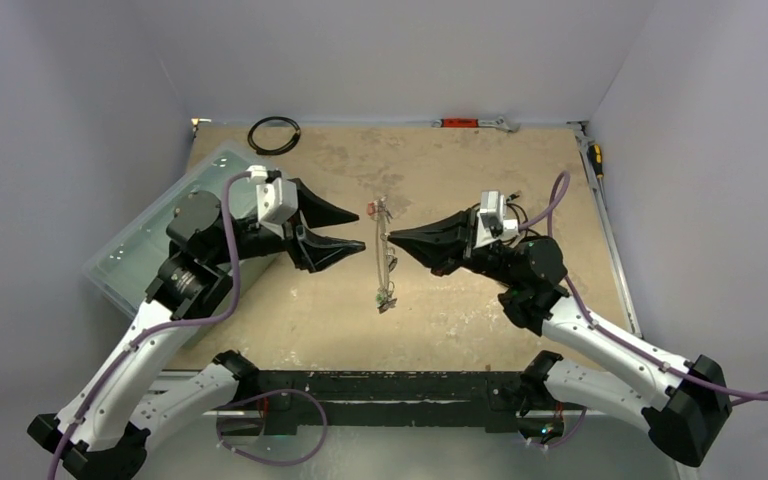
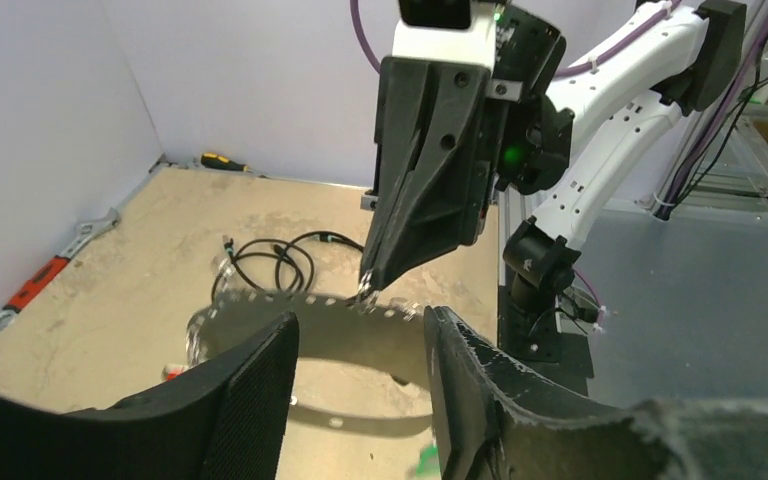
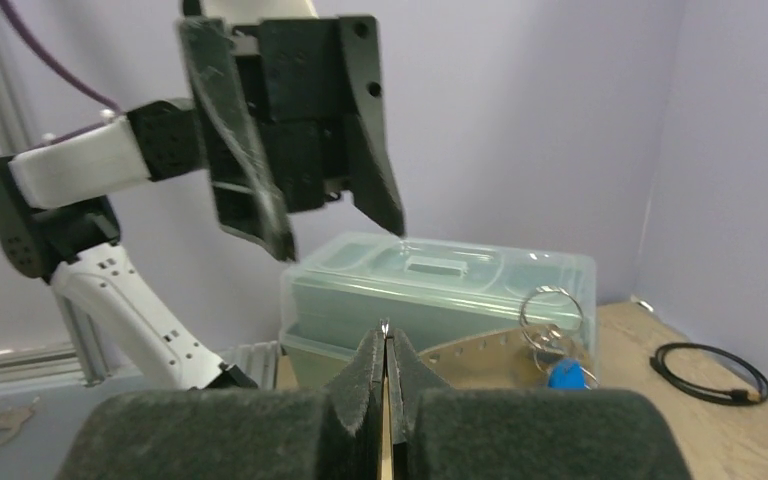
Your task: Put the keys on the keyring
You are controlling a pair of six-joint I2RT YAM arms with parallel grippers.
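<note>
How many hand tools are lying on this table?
2. A red-handled wrench lies along the far edge of the table; a yellow-and-black screwdriver lies by the right edge, near the far corner. More may be hidden.

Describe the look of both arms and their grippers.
The left arm and right arm have white shell links, black joints and a purple cable looping alongside each. A white camera block sits at each wrist. The left gripper and right gripper are black, with two long fingers tapering to points and rough textured pads.
</note>
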